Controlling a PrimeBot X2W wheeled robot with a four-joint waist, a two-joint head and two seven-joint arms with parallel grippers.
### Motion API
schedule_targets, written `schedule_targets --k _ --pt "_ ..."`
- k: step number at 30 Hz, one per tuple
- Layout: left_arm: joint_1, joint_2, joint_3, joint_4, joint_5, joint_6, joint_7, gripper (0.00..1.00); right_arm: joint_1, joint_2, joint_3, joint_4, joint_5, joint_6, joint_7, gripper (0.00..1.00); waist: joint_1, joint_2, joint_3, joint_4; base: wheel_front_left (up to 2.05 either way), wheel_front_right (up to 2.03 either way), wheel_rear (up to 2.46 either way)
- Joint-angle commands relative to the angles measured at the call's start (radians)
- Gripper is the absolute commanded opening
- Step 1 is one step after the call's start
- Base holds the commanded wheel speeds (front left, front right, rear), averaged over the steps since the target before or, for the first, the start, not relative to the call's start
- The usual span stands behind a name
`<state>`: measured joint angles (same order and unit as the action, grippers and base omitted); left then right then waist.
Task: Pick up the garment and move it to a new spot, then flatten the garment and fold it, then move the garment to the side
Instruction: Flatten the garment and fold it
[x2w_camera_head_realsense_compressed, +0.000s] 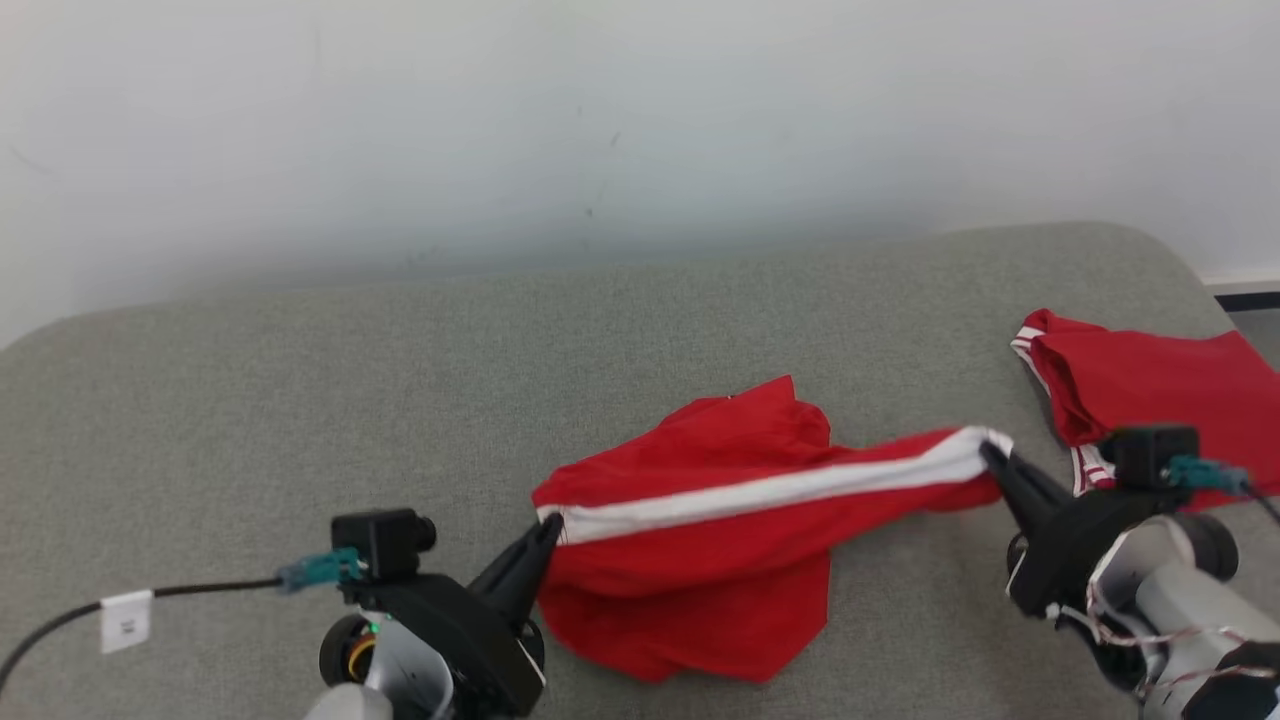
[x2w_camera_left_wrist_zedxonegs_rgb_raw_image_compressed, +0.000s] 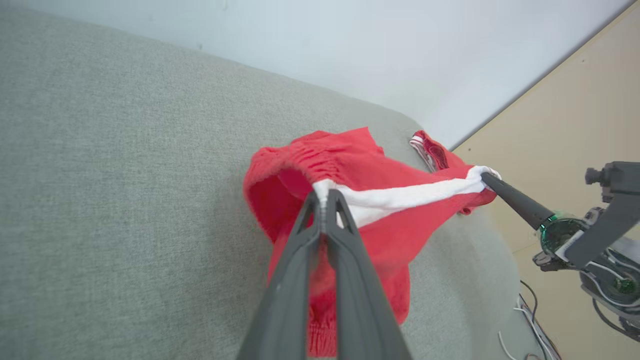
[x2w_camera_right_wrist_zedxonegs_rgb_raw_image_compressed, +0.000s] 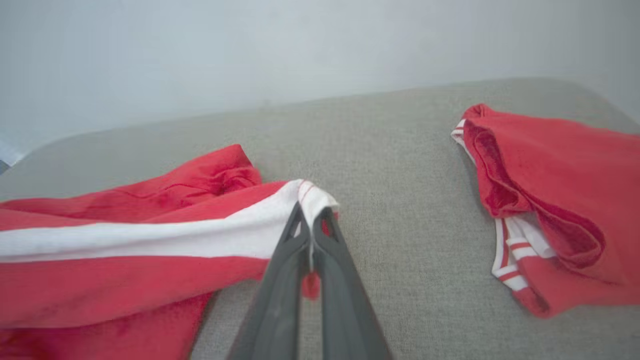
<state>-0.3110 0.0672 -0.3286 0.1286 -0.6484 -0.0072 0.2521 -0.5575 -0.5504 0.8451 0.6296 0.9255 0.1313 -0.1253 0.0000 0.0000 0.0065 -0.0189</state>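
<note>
The red garment (x2w_camera_head_realsense_compressed: 720, 560) is held at both ends of its white stripe (x2w_camera_head_realsense_compressed: 780, 488), which is stretched taut between the two claws. The left gripper (x2w_camera_head_realsense_compressed: 548, 528) is clamped tight on the stripe's end by the gathered waistband. The right gripper (x2w_camera_head_realsense_compressed: 990, 455) is pinched closed on the opposite end. The rest of the cloth is seen sagging below the stripe and bunched on the grey cushion (x2w_camera_head_realsense_compressed: 300, 400) between the claws. A second red garment (x2w_camera_head_realsense_compressed: 1150, 390) with white trim is laid on the cushion to the right of the right claw and slightly ahead, apart from its fingers. A pale wall (x2w_camera_head_realsense_compressed: 600, 120) is seen beyond the cushion, ahead of both claws.
</note>
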Motion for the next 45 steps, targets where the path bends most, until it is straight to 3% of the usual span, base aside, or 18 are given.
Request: schedule_targets --k 1,8,17,29,34,38,42,45 --pt "-0.023 0.002 0.017 -0.018 -0.029 -0.009 0.011 0.00 -0.017 -0.021 -0.007 -0.024 0.011 -0.001 -0.009 0.00 0.0000 0.0000 -0.021 -0.006 0.00 0.00 0.00" --pt "-0.122 0.005 0.146 -0.109 -0.229 -0.006 0.117 0.00 -0.088 -0.122 -0.084 -0.191 0.116 -0.001 -0.008 0.00 0.0000 0.0000 -0.062 -0.023 0.00 0.00 0.00" --pt "-0.290 0.006 0.227 -0.178 -0.394 0.018 0.239 0.00 -0.179 -0.215 -0.159 -0.347 0.204 -0.001 0.017 0.00 0.0000 0.0000 -0.099 -0.031 0.00 0.00 0.00" --pt "-0.504 0.011 0.235 -0.205 -0.476 0.087 0.361 0.00 -0.299 -0.316 -0.242 -0.475 0.241 -0.001 0.087 0.00 0.0000 0.0000 -0.129 -0.038 0.00 0.00 0.00" --pt "-0.532 0.023 0.226 -0.173 -0.463 0.095 0.377 0.00 -0.315 -0.310 -0.242 -0.483 0.246 -0.001 0.128 0.00 0.0000 0.0000 -0.117 -0.043 0.00 0.00 0.00" --pt "-0.573 0.048 0.212 -0.116 -0.424 0.074 0.368 0.00 -0.342 -0.273 -0.235 -0.451 0.260 -0.001 0.171 0.00 0.0000 0.0000 -0.087 -0.044 0.00 0.00 0.00" --pt "-0.641 0.064 0.176 0.010 -0.345 0.031 0.310 0.00 -0.413 -0.208 -0.206 -0.369 0.261 -0.001 0.227 0.00 0.0000 0.0000 -0.037 -0.039 0.00 0.00 0.00" --pt "-0.709 0.072 0.154 0.128 -0.273 -0.005 0.233 0.00 -0.503 -0.118 -0.164 -0.272 0.232 -0.001 0.248 0.00 0.0000 0.0000 0.009 -0.051 0.00 0.00 0.00"
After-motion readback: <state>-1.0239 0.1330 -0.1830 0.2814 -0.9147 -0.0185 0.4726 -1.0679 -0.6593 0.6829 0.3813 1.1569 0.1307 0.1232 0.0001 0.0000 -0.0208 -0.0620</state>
